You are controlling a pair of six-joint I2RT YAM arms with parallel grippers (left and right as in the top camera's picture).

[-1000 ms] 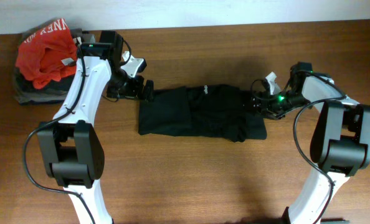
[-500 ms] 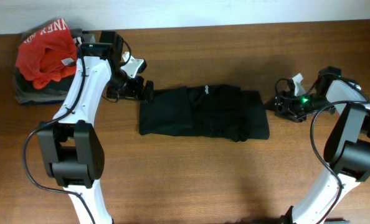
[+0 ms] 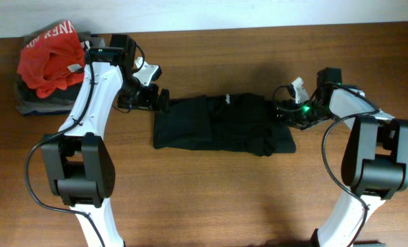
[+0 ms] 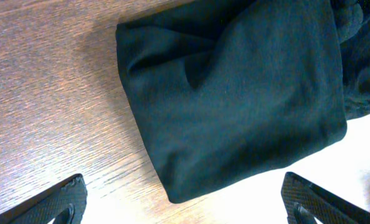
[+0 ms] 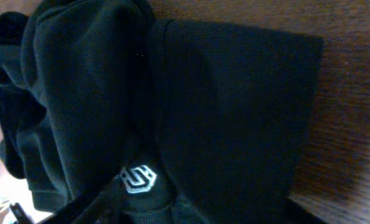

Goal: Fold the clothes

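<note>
The black T-shirt lies folded into a flat rectangle mid-table, its small white logo near the far edge. My left gripper is open and empty just off the shirt's far left corner. In the left wrist view that corner lies between and ahead of the wide-apart fingers. My right gripper hovers over the shirt's right edge. In the right wrist view the shirt with its white logo fills the frame. The dark fingers look spread, holding nothing.
A red garment with white lettering lies on grey and dark folded garments at the table's far left corner. Bare wood table stretches in front of the shirt.
My right gripper pulled away to the right of the shirt, then came back onto its right edge. The shirt's right edge shifted slightly. The left arm has not moved.
</note>
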